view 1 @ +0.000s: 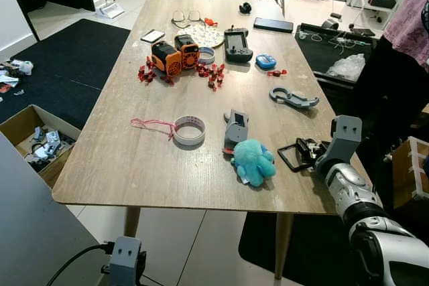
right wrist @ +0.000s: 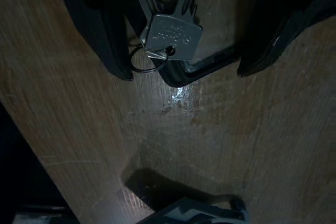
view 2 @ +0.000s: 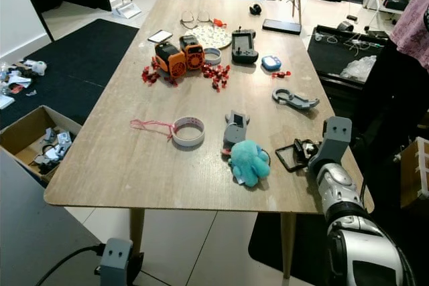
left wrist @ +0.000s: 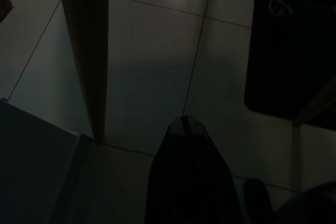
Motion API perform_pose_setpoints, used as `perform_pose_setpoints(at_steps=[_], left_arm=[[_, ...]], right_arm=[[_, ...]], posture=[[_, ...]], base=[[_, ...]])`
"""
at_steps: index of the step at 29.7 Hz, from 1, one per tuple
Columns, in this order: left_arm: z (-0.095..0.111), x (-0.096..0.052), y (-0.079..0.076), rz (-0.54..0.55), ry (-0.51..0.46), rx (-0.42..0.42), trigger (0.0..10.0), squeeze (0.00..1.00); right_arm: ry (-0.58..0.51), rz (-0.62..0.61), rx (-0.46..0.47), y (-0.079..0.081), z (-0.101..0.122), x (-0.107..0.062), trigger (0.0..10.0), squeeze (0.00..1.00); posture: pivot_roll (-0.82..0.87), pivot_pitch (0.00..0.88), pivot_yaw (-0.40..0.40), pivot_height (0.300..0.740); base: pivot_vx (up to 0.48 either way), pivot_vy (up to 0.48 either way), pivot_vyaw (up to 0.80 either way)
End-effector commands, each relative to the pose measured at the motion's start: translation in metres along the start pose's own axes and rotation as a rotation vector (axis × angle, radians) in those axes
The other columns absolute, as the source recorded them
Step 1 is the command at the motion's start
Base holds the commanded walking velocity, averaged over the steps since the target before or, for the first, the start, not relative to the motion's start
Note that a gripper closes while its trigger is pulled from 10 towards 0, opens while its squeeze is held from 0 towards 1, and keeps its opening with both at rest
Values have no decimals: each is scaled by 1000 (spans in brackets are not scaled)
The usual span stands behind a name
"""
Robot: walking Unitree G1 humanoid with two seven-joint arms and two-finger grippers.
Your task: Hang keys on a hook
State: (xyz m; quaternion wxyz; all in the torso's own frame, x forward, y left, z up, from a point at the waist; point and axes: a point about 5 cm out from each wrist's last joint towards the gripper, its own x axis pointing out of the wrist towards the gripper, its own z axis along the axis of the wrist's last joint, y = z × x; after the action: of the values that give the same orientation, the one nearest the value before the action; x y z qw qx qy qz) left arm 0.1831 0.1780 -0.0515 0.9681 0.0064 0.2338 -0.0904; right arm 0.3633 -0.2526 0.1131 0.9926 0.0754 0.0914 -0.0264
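A silver key (right wrist: 170,35) on a small wire ring lies on the wooden table (view 1: 134,165), joined to a black square frame (view 1: 289,157) near the front right edge. My right gripper (right wrist: 184,72) is low over the table, open, with a black finger on either side of the key. In the head views the same gripper (view 1: 305,153) reaches in from the right. A grey hook (view 1: 293,98) lies flat further back on the right side. My left gripper (left wrist: 182,129) hangs below the table over the tiled floor, its fingers closed to a point.
A teal plush (view 1: 253,162), a grey block (view 1: 236,130) and a tape roll (view 1: 190,130) lie just left of the keys. Orange toys (view 1: 174,55) and a controller (view 1: 237,43) sit further back. A person (view 1: 409,25) stands at the right. A cardboard box (view 1: 33,142) is on the floor at the left.
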Motion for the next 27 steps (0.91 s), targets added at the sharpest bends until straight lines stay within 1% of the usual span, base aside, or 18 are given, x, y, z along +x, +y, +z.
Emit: perform_pose_setpoints(at_steps=[1, 3, 4, 5, 6, 21, 23, 26, 27], left_arm=[[-7, -3, -5, -7, 29, -14, 10000, 0], [-7, -3, -5, -7, 29, -15, 10000, 0], [-7, -3, -6, -7, 30, -15, 10000, 0], [-7, -4, -6, -8, 31, -14, 10000, 0], [-8, -4, -6, -8, 33, -15, 10000, 0], [-11, -6, -7, -1, 47, -18, 10000, 0], [-11, -6, -7, 1, 48, -19, 10000, 0], [-11, -6, -6, 3, 49, -18, 10000, 0], [-11, -6, -6, 3, 49, -18, 10000, 0]], right_arm=[[46, -7, 20, -2, -15, -4, 3608, 0], [45, -7, 21, -2, -15, -4, 3608, 0], [45, -6, 23, -2, -15, -4, 2235, 0], [45, -6, 24, -3, -15, -4, 1451, 0], [45, -6, 26, -3, -15, -4, 0, 0], [40, 2, 35, -1, -15, -4, 0, 0], [37, 3, 37, 0, -13, -3, 157, 0], [-1, -3, 63, 0, -6, -2, 1020, 0], [-1, -3, 63, 0, -6, -2, 1020, 0]], posture=[[59, 145, -38, 740], [59, 145, -38, 740], [58, 145, -39, 740], [57, 145, -39, 740], [57, 145, -39, 740], [58, 139, -45, 740], [58, 139, -45, 740], [61, 135, -45, 740], [61, 135, -45, 740]], base=[[0, 0, 0], [0, 0, 0], [0, 0, 0], [0, 0, 0], [0, 0, 0], [0, 0, 0], [0, 0, 0], [0, 0, 0], [0, 0, 0]])
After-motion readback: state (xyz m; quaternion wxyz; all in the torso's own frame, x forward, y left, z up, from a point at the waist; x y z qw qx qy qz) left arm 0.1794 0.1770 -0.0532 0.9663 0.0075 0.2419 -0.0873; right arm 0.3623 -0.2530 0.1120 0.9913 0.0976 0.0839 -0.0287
